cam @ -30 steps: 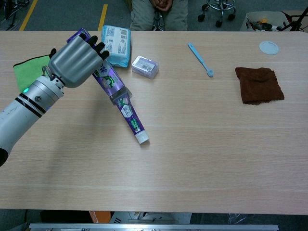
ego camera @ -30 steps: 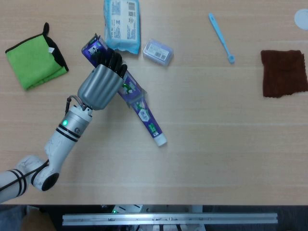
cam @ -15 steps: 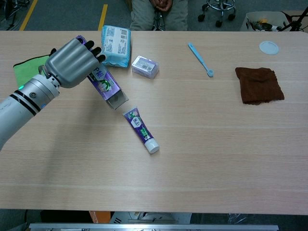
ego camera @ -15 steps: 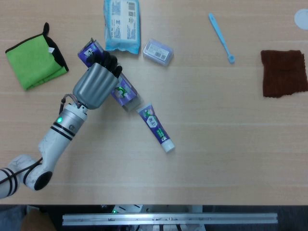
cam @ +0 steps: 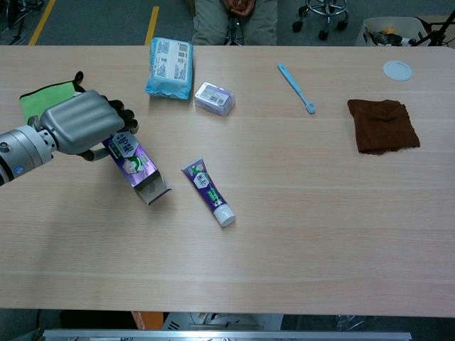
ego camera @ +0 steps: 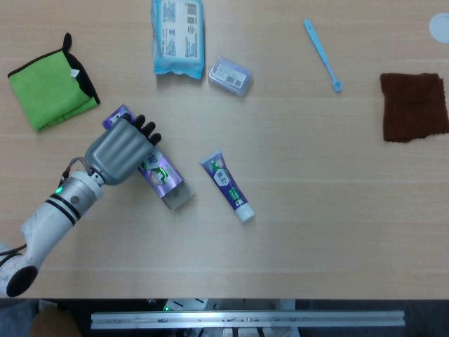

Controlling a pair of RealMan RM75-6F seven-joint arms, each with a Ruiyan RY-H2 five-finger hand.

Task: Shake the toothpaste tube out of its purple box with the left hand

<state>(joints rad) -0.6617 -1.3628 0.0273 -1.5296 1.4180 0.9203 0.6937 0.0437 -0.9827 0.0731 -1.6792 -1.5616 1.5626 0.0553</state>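
My left hand (ego camera: pixel 121 148) (cam: pixel 79 128) grips the purple box (ego camera: pixel 160 178) (cam: pixel 135 169) near its closed end. The box slants down to the right, its open end low over the table. The purple toothpaste tube (ego camera: pixel 228 185) (cam: pixel 207 191) lies flat on the table to the right of the box, clear of it, with its white cap pointing toward the front right. My right hand shows in neither view.
A green cloth (ego camera: pixel 49 85) lies at the far left. A blue wipes pack (ego camera: pixel 177 35) and a small clear case (ego camera: pixel 230 75) sit at the back. A blue toothbrush (ego camera: pixel 322 54), a brown cloth (ego camera: pixel 414 105) and a white lid (cam: pixel 397 69) are on the right.
The tube slid fully out of the box and came to rest on the table. My left hand then carried the empty box toward the front left and lowered it.
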